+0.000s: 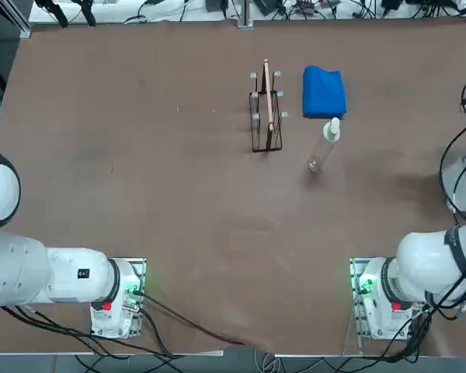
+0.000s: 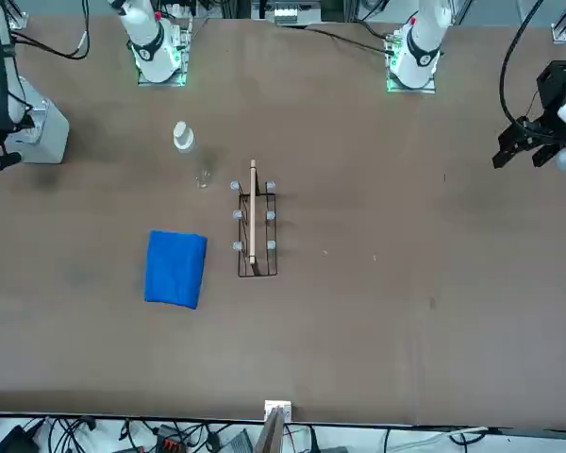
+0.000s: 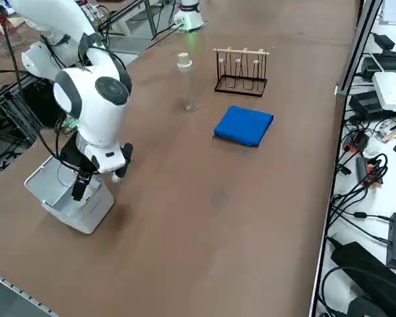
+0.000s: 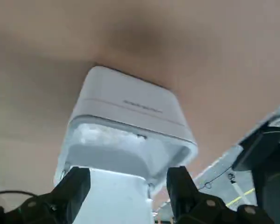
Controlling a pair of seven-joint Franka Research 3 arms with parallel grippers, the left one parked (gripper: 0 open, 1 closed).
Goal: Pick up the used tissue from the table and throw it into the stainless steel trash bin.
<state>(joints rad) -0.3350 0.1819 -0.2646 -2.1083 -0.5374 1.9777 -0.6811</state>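
The wire rack (image 1: 267,116), black with a pale wooden bar along its top, stands on the matte brown table (image 1: 217,217), its long side running away from the robot. Well to the robot's right of the rack, and nearer the robot than it, is the trash bin (image 3: 72,201), a boxy, pale grey container with rounded corners. The wrist view shows its opening, a flat white panel (image 4: 114,198) beside that opening, and small dark lettering with a thin reddish line on its outer wall.

The right gripper (image 4: 128,176) is also well to the rack's right, over the bin, its two fingers spread wide apart with nothing pinched between them. The white panel shows in the gap beyond them. A whitish patch (image 4: 107,135) inside the bin may be the used tissue, though glare and blur there keep me from telling for certain.

Near the rack on its right lies the folded blue cloth (image 1: 324,92), flat on the tabletop. The clear bottle with a whitish cap (image 1: 325,145) stands upright, also to the rack's right but closer to the robot than the cloth is.
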